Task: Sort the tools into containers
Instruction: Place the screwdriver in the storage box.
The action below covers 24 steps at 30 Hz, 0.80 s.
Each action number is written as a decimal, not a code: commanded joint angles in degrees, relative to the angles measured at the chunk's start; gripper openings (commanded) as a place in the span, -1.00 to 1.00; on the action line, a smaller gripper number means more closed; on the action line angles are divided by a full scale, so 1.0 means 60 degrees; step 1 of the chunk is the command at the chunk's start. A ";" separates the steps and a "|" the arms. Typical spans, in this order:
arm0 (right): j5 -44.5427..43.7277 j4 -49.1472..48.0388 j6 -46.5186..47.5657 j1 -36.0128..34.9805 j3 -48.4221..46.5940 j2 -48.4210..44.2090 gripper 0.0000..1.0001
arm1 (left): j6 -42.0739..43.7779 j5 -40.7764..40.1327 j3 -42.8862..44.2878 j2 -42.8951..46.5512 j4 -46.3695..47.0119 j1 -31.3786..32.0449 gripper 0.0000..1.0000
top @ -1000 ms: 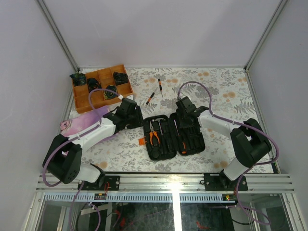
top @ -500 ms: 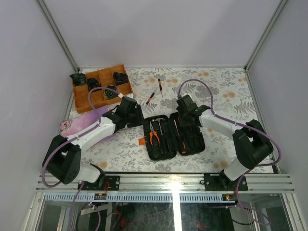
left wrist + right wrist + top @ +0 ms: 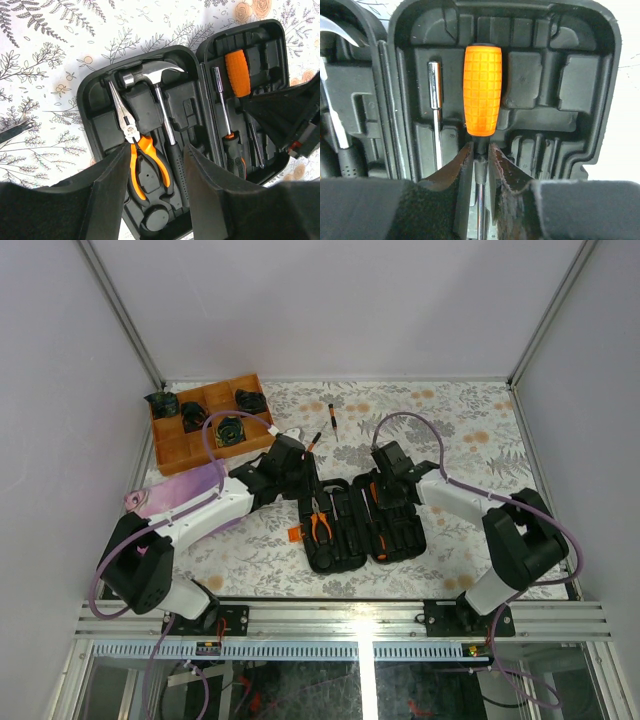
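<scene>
Overhead view: a black hard plastic tool case point(image 3: 335, 565) lies open like a book on the floral-patterned desk point(image 3: 470, 420), beneath both claws. Two thin orange-and-black drivers point(image 3: 313, 443) lie loose just beside the left claw point(image 3: 300, 470), on its far side. An orange-brown wooden divided tray point(image 3: 200, 453) sits further off.

Left wrist view: my left claw hangs half open and empty above the case. Orange-handled pliers point(image 3: 142, 155) show between its fingers, with a steel-headed hammer point(image 3: 152, 75) just ahead.

Right wrist view: my right claw point(image 3: 480, 155) pinches the shank of an orange grid-textured screwdriver point(image 3: 482, 90). Its handle lies just ahead in a moulded slot.

I judge this step is seating the screwdriver. Next I should release it, then fetch a loose driver.
</scene>
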State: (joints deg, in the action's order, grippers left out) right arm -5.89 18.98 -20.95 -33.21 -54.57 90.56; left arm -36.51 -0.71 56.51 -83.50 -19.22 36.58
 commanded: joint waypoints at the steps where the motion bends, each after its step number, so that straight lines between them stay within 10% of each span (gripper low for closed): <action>1: 0.0261 -0.0031 0.0077 0.0068 -0.0346 0.0530 -0.54 | -0.0111 -0.0235 -0.0069 0.0060 0.0098 0.0027 -0.09; 14: -0.0212 -0.0745 -0.0271 0.0071 -0.0284 0.1243 -0.79 | -0.0126 -0.0152 -0.0073 -0.0035 0.0182 0.0082 -0.09; 24: -0.0309 -0.0721 -0.0224 0.0071 -0.0216 0.0585 -0.50 | -0.0040 -0.0173 0.0090 -0.0176 0.0143 0.0098 -0.08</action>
State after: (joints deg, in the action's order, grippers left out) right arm -6.87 15.79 -21.54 -32.93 -56.71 95.94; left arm -36.82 -0.89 56.42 -83.72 -19.20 36.73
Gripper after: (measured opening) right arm 0.237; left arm 0.458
